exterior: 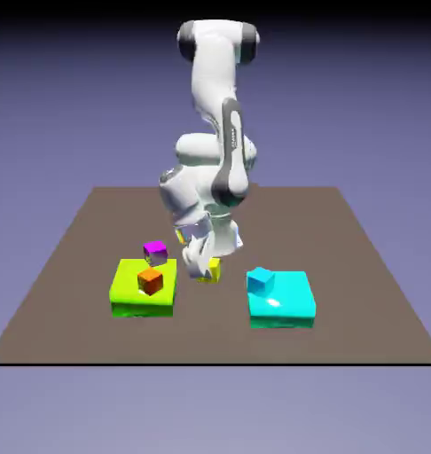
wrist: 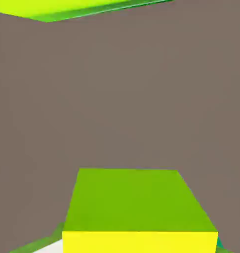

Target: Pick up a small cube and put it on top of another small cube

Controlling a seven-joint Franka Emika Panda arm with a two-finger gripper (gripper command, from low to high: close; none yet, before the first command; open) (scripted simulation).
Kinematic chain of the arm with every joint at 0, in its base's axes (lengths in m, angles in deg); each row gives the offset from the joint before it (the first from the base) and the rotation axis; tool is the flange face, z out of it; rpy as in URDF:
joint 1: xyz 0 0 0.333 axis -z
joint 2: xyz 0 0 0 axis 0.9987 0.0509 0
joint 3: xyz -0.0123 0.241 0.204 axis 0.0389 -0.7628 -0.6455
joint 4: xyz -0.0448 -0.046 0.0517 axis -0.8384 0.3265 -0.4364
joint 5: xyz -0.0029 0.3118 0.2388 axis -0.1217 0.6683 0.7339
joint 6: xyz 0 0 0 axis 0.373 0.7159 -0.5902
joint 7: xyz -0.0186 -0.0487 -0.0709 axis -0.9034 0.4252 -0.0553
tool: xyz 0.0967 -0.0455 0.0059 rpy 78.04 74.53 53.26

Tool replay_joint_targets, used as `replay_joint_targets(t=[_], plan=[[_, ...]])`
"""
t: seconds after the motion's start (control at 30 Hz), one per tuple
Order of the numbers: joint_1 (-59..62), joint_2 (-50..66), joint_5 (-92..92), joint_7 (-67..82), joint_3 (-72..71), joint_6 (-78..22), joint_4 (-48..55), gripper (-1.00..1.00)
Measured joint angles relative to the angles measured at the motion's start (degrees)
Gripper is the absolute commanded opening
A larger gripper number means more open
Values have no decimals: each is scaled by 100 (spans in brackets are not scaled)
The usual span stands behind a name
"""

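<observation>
Yellow cube (exterior: 214, 270) between blocks, well apart

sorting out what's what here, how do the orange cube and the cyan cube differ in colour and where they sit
The orange cube is a warm, dark orange, while the cyan cube is bright light blue. The orange cube shows against the lime-green block; the cyan cube shows at the edge of the cyan block. Both are small, plain and about the same size.

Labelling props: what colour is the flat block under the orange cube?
Lime green; the exterior view shows it best.
</observation>
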Motion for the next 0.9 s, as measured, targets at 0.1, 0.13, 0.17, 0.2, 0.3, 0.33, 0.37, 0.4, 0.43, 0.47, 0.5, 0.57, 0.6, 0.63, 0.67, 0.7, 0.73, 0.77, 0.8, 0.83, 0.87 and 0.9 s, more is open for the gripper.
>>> replay_joint_targets(t=[0.1,0.13,0.17,0.2,0.3,0.33,0.37,0.4,0.43,0.47,0.5,0.57,0.6,0.63,0.67,0.7,0.73,0.77,0.8,0.83,0.87,0.9], plan=[[371,-623,-669,-387,559,-443,-132,-100],[495,-831,-892,-516,746,-591,-176,-100],[619,-1038,-1115,-645,932,-738,-220,-100],[742,-1246,-1339,-775,1119,-886,-264,-100],[1114,-1869,-2009,-1163,1678,-1329,-396,-100],[1237,-2077,-2233,-1293,1865,-1477,-440,-100],[1361,-2284,-2457,-1423,2051,-1624,-485,-100],[1481,-2485,-2673,-1548,2231,-1767,-527,-100],[1481,-2485,-2674,-1548,2232,-1767,-527,-100],[1375,-2295,-2550,-1462,2260,-1519,-583,-100],[1269,-2104,-2427,-1376,2287,-1270,-640,-100],[1057,-1722,-2181,-1205,2343,-772,-752,-100],[951,-1531,-2058,-1120,2371,-523,-809,-100],[845,-1340,-1936,-1035,2399,-274,-865,-100],[789,-1239,-1871,-990,2414,-144,-895,100],[790,-1239,-1874,-992,2414,-148,-895,100],[790,-1239,-1875,-993,2414,-149,-895,100],[895,-1430,-1998,-1078,2386,-397,-838,100],[1001,-1621,-2122,-1164,2358,-646,-782,100],[1107,-1812,-2245,-1250,2330,-895,-726,100],[1213,-2003,-2369,-1336,2302,-1144,-669,100],[1319,-2194,-2492,-1421,2274,-1393,-613,100]])
